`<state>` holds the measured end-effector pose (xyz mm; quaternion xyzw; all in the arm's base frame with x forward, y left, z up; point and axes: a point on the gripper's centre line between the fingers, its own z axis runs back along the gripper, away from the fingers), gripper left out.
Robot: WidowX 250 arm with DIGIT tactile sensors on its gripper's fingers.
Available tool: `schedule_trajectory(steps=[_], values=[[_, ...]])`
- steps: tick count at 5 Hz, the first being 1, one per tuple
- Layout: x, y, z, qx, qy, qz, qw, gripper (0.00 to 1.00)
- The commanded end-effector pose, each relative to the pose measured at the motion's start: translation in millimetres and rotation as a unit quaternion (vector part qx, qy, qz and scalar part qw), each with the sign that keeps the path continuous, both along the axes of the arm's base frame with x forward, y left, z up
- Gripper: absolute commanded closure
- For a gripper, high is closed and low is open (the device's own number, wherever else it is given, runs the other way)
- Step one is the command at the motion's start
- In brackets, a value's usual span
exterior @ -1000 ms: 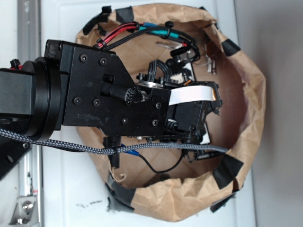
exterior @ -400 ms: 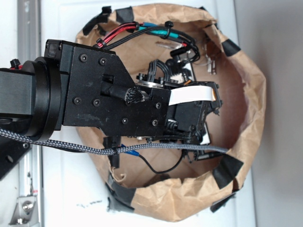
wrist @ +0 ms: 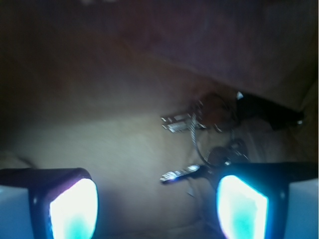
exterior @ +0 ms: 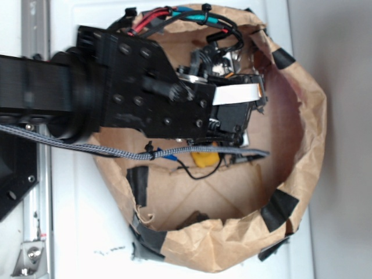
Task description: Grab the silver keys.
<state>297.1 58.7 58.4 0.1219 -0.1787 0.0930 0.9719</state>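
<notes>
Approach step under way: pincer (wrist: 157, 204) stands wide open and empty above the paper bag (exterior: 302, 168) floor. Silver keys (wrist: 199, 144) lie near its right finger; next move calls for shifting right and descending

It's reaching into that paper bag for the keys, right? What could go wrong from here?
Three things, judging by the pictures:

1. In the wrist view the silver keys lie ahead and toward one finger, not centred in the open gripper, so closing might only nudge them.
2. The keys spread loosely on thin rings; a pinch could catch one key and let it slip.
3. The arm fills much of the paper bag, so it could snag the crumpled wall or the yellow duck.
</notes>
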Motion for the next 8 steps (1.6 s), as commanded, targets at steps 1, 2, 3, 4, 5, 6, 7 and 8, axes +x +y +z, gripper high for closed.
schedule_trajectory(steps=[1,2,3,4,5,6,7,8], values=[[-6.8,8.5,18.0,0.024,-0.019,-0.025,0.999,0.0],[-9.1,10.1,14.9,0.025,-0.035,-0.038,0.998,0.0],[-6.8,10.5,10.6,0.029,-0.049,-0.04,0.998,0.0],[-0.3,9.6,5.7,0.032,-0.065,-0.036,0.997,0.0],[12.7,8.6,0.2,0.04,-0.081,-0.025,0.996,0.0],[16.9,12.5,-5.1,0.05,-0.086,-0.026,0.995,0.0],[20.2,15.7,-9.1,0.054,-0.096,-0.023,0.994,0.0],[25.6,19.7,-11.2,0.064,-0.099,-0.012,0.993,0.0]])
